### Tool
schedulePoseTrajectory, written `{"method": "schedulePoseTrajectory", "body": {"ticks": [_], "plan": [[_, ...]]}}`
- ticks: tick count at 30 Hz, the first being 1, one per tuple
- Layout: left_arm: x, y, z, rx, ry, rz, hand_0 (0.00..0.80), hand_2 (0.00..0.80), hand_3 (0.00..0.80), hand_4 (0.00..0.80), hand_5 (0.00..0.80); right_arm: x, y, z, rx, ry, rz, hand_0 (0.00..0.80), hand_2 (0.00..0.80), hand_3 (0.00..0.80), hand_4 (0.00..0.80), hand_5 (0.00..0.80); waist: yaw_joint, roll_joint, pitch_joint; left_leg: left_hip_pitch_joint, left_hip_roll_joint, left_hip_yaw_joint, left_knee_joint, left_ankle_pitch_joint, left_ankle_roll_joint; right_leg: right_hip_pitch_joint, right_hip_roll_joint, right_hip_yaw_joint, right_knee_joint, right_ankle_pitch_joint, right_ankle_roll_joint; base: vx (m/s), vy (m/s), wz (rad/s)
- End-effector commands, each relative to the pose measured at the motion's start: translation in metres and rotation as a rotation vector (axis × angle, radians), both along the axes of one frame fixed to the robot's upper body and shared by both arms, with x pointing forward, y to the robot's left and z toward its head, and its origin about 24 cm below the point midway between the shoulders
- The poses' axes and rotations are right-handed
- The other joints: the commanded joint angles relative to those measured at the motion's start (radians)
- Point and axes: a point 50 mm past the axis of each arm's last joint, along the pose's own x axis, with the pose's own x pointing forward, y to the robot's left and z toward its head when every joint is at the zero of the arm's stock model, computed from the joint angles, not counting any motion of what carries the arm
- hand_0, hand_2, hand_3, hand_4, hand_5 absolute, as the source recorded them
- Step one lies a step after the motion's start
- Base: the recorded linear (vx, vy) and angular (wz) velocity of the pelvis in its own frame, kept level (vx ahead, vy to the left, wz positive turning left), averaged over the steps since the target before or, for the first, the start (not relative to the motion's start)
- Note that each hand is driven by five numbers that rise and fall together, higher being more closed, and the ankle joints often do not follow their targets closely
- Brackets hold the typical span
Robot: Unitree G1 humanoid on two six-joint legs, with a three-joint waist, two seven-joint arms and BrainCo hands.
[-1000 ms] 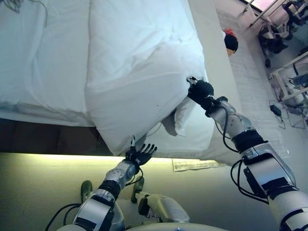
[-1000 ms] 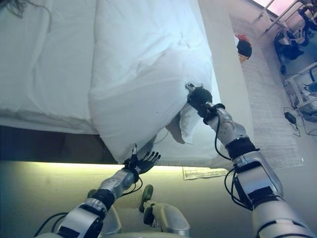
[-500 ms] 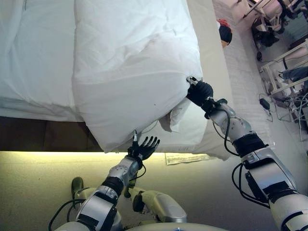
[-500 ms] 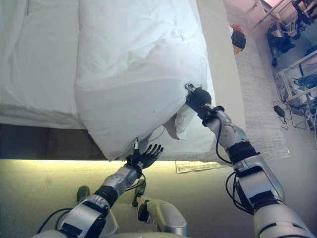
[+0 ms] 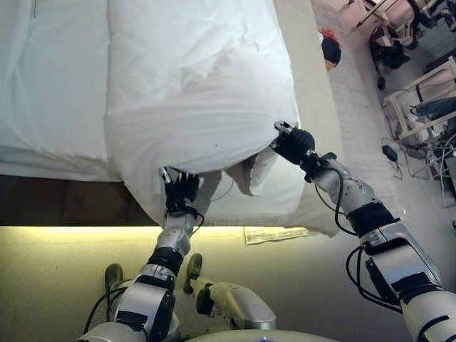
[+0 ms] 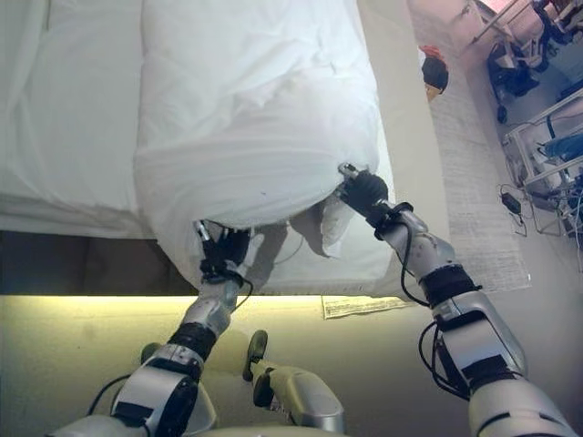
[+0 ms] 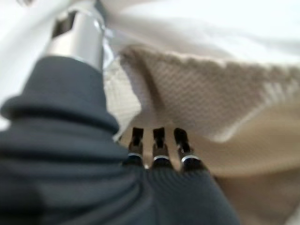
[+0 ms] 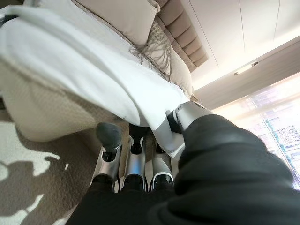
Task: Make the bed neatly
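Left eye view: the white duvet (image 5: 199, 92) lies on the bed (image 5: 57, 85), and its near edge is lifted a little off the mattress (image 5: 278, 192). The left hand (image 5: 180, 191) is at the lower left corner of this edge, with the fingers pushed up under the cloth. The right hand (image 5: 293, 142) is at the right corner and grips the edge there. A sheet of paper (image 5: 278, 234) lies on the floor near the bed.

Right eye view: it gives the same scene; both hands are at the raised near edge, well apart.

Left wrist view: the fingers (image 7: 157, 143) go up into the white cloth and a beige textured layer; I cannot tell if they close on it.

Right wrist view: the thumb (image 8: 180, 117) presses the duvet edge against the curled fingers (image 8: 133, 159), so this hand holds it.
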Motion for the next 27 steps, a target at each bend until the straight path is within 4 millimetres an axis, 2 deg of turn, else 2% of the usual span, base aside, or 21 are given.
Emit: {"method": "schedulePoseTrajectory", "body": {"ticks": [1, 7, 9, 16, 22, 25, 27], "plan": [[0.020, 0.017, 0.054, -0.021, -0.226, 0.150, 0.000, 0.000, 0.000, 0.000, 0.000, -0.006, -0.030, 0.053, 0.093, -0.257, -0.038, 0.800, 0.800, 0.800, 0.800, 0.800, 0.030, -0.027, -0.031, -0.001, -0.017, 0.000, -0.040, -0.015, 0.034, 0.036, -0.030, -0.012, 0.088, -0.125, 0.100, -0.005, 0.048, 0.13], [0.017, 0.037, 0.059, -0.012, -0.252, 0.233, 0.000, 0.000, 0.000, 0.000, 0.000, -0.010, -0.037, 0.045, 0.101, -0.241, -0.049, 0.800, 0.800, 0.800, 0.800, 0.800, 0.055, -0.044, -0.027, -0.009, -0.019, -0.021, -0.037, -0.023, 0.034, 0.045, -0.022, -0.032, 0.081, -0.130, 0.101, -0.008, 0.048, 0.08], [0.017, 0.048, 0.062, -0.001, -0.255, 0.263, 0.000, 0.000, 0.000, 0.000, 0.000, -0.011, -0.043, 0.041, 0.109, -0.236, -0.063, 0.800, 0.800, 0.800, 0.800, 0.800, 0.067, -0.056, -0.014, -0.024, -0.027, -0.016, -0.043, 0.003, 0.039, 0.038, -0.028, -0.053, 0.073, -0.112, 0.096, -0.146, 0.049, 0.22], [0.015, 0.065, 0.063, -0.002, -0.237, 0.316, 0.000, 0.000, 0.000, 0.000, 0.000, -0.007, -0.044, 0.035, 0.104, -0.217, -0.069, 0.800, 0.800, 0.800, 0.800, 0.800, 0.099, -0.052, 0.004, -0.012, -0.051, -0.036, -0.094, 0.016, 0.042, 0.047, -0.039, -0.078, 0.049, -0.105, 0.105, -0.062, 0.071, 0.14], [0.000, 0.075, 0.032, -0.016, -0.150, 0.341, 0.000, 0.000, 0.000, 0.000, 0.000, -0.008, -0.031, 0.022, 0.058, -0.173, -0.018, 0.800, 0.800, 0.800, 0.800, 0.800, 0.132, -0.026, -0.017, 0.050, -0.064, -0.039, -0.166, 0.036, 0.043, 0.091, -0.054, -0.110, 0.026, -0.112, 0.109, 0.036, 0.079, 0.19], [-0.008, 0.089, 0.020, -0.013, -0.108, 0.371, 0.000, 0.000, 0.000, 0.000, 0.000, -0.010, -0.027, 0.010, 0.023, -0.131, -0.001, 0.800, 0.800, 0.800, 0.800, 0.800, 0.140, -0.012, -0.037, 0.080, -0.064, -0.034, -0.178, 0.039, 0.041, 0.114, -0.060, -0.118, 0.026, -0.119, 0.108, 0.105, 0.094, 0.13], [-0.014, 0.104, 0.014, -0.010, -0.068, 0.404, 0.000, 0.000, 0.000, 0.000, 0.000, -0.014, -0.027, -0.005, 0.004, -0.082, 0.015, 0.800, 0.800, 0.800, 0.800, 0.800, 0.142, 0.003, -0.058, 0.108, -0.066, -0.030, -0.184, 0.037, 0.040, 0.136, -0.064, -0.120, 0.027, -0.126, 0.108, 0.157, 0.138, 0.05]]}}
